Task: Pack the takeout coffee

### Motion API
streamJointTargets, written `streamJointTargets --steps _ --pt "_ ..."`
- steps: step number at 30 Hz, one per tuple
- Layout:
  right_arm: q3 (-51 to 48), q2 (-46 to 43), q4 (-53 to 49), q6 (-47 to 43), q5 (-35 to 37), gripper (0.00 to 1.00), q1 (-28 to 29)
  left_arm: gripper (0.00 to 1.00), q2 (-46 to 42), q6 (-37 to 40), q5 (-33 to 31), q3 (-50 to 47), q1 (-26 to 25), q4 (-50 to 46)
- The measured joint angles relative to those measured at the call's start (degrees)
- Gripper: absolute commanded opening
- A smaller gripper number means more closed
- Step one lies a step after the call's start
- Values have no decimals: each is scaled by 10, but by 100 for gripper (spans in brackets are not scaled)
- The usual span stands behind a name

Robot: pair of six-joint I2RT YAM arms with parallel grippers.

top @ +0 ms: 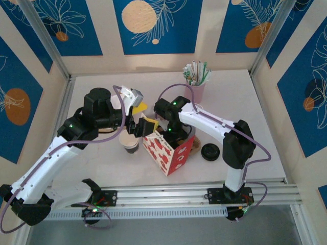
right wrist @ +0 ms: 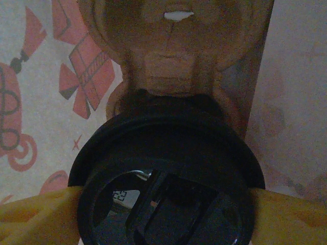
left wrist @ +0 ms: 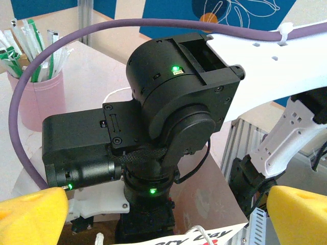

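A small off-white paper cup with no lid stands on the table left of the red-and-white paper bag [top: 171, 153]. My left gripper [top: 144, 122] hovers open above the cup at the bag's upper left corner; its yellow fingers [left wrist: 30, 217] are spread wide with the bag's printed rim [left wrist: 204, 237] low between them. My right gripper [top: 176, 136] reaches down into the bag. There its yellow fingers [right wrist: 36, 214] press both sides of the takeout coffee's round black lid [right wrist: 163, 168], above a brown pulp carrier [right wrist: 168, 56]. The cup under that lid is hidden.
A second black lid [top: 210, 152] lies on the table right of the bag. The pink cup of wrapped straws [top: 196, 81] stands at the back, also seen as the pink cup [left wrist: 38, 99]. The right arm's wrist [left wrist: 173, 102] is close in front of the left gripper.
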Motion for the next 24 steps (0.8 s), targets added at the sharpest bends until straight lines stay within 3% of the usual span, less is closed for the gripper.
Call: streamJointTargets --steps 24 --pt "0 0 0 0 0 85 1 100 0 0 0 -1 0 2"
